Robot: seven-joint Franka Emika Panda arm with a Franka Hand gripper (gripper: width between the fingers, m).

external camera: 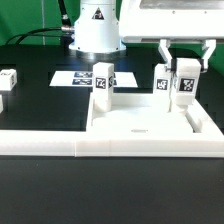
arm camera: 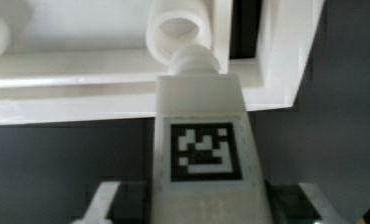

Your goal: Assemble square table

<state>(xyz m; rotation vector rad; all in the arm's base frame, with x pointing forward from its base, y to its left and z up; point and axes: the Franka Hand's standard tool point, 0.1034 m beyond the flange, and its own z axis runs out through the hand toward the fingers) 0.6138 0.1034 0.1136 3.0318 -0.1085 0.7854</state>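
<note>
a white robot gripper (external camera: 186,66) is clamped on a short white leg (external camera: 185,86). it holds the leg upright, tag facing outward, over the near corner of the square tabletop (external camera: 140,124) on the exterior view's right. in the wrist view the leg's narrow tip meets a round hole (arm camera: 169,33) in that corner.

the leg looks like light, rigid, smooth plastic. it could probably slip or twist in the grip, so its flat sides, high on the body, seem the best place to hold it.

a second leg (external camera: 163,82) stands just beside the held one, leaving little room there. a third leg (external camera: 103,86) stands at the far corner on the exterior view's left. a low white wall (external camera: 60,147) lines the slab's near edge. a spare leg (external camera: 8,80) lies well apart on the black table (external camera: 40,190).
</note>
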